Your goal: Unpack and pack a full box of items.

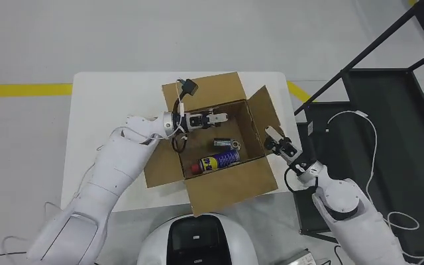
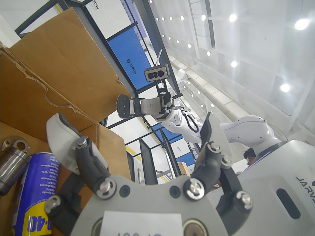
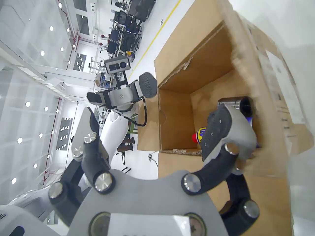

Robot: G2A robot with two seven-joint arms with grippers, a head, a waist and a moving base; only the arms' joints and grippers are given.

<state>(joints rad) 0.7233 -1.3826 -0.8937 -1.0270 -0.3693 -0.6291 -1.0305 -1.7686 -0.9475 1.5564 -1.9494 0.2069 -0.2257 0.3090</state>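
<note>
The blue spray can with a red cap (image 1: 218,161) lay on its side in the open brown cardboard box (image 1: 228,187), just beside a short flanged steel cylinder (image 1: 226,142). The left gripper (image 1: 219,118) hung over the box, its jaws spread and empty. The right gripper (image 1: 277,141) stood likewise agape at the box's edge. The can looked rigid, light and slick (round, so apt to roll), and gripping across its mid-body seemed safest.

Blue lettering on a yellow patch runs along the blue spray can (image 2: 37,192); white print marks the blue wall panel (image 2: 128,52).
</note>
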